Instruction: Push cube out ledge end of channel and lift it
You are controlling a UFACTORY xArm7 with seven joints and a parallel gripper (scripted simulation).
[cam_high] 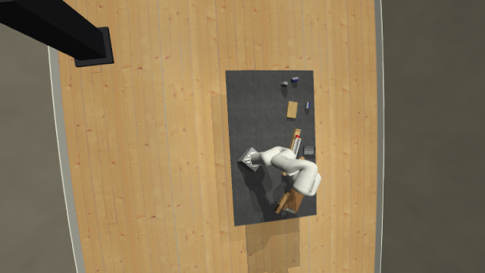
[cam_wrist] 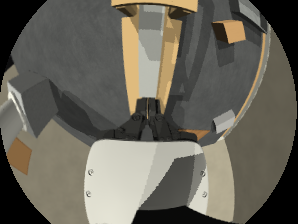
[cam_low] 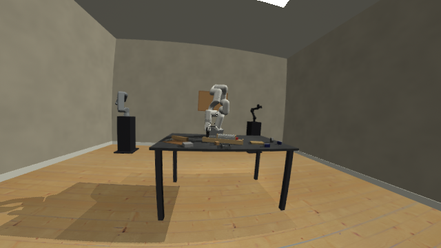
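The long wooden channel (cam_high: 295, 143) with a grey cover lies on the dark table mat, near its right edge. The small red cube (cam_high: 298, 136) sits in the channel close to its far end, where a short bare wooden piece shows. From the side view the cube (cam_low: 236, 138) is at the channel's (cam_low: 222, 139) right end. My gripper (cam_low: 207, 130) hangs low over the left end, fingers pointing down. In the wrist view the dark fingers are shut with nothing seen between them, right at the near end of the channel (cam_wrist: 154, 50). The cube is not seen there.
A wooden block (cam_high: 292, 109) and several small blue and grey pieces (cam_high: 295, 80) lie beyond the channel's far end. A grey box (cam_high: 309, 151) sits beside the channel. A wooden board with a stick (cam_high: 290, 202) lies near the mat's front edge. The arm's base (cam_high: 248, 159) stands mid-table.
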